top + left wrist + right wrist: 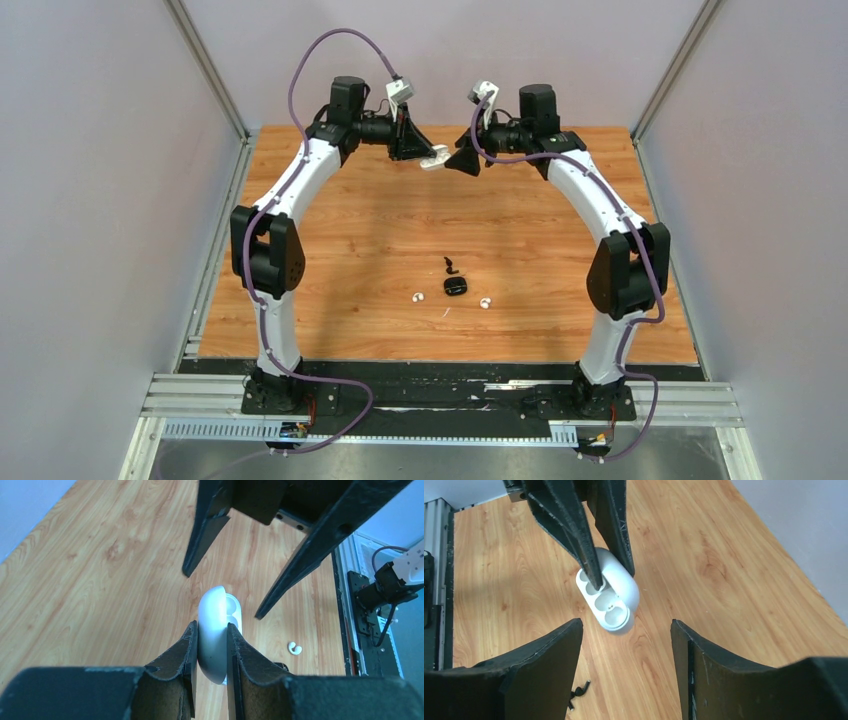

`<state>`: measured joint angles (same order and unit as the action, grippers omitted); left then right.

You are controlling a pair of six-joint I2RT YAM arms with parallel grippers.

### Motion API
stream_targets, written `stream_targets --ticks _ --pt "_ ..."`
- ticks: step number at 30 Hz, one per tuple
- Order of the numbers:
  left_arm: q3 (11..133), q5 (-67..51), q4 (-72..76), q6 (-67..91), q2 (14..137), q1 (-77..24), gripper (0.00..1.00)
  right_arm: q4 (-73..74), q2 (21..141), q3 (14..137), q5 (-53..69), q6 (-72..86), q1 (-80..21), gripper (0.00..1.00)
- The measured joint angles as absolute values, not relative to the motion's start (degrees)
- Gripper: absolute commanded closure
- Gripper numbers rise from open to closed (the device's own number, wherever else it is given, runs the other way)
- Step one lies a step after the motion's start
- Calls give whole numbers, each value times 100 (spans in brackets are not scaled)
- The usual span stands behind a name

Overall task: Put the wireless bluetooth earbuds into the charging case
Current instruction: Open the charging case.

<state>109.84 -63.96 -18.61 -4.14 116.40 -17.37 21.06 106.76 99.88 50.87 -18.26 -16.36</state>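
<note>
Two arms, left arm (270, 250) and right arm (625, 262), arched inward from the bottom of the top view and nearly meeting at the upper middle. Left jaws closed on one white charging case (433, 158), gripping it across its rounded shell and holding it in the air above the tabletop (330, 220). From the left wrist, two black fingers (175, 665) pressed flat on either side of the shell, lower middle of the frame. From the right wrist, case tilted at the centre with its open face turned toward the camera and round wells (606, 602) showing in it; exact count hard to tell with one dark finger across the face. Right jaws open wide, gripping nothing, just beside the case and facing it, one finger at the lower left and one at the lower right of the right wrist view.

Four wireless bluetooth earbuds, all lying on the tabletop in the lower middle of the top view, well apart from the held case. Two glossy white: one white earbud (419, 297) to the left of one small black case (455, 287), the other white earbud (485, 302) to its right. Two black earbuds (450, 266) with short stems, just above the small black case; touching or not, cannot tell.
</note>
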Motion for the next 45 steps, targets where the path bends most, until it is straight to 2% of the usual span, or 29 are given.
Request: stream_targets --ticks 9,31,35,39,45 --pt "10814 -6549 -1758 -539 11622 -1732 100 2049 11124 10278 5260 -1608 -1682 34" --pt "10554 -6224 -1391 -294 11622 -1710 100 2163 10805 10243 5271 -1612 -1566 32" --pt "10315 -6047 -1387 -292 11577 -1673 100 2425 10132 9627 5240 -1675 -1354 35" --pt "9985 -5916 -1382 -283 11437 -1634 100 2685 9448 8407 5078 -2095 -1168 46" --pt "9677 -5791 -1389 -268 11128 -1584 100 3583 9577 7251 4958 -3695 -1166 51"
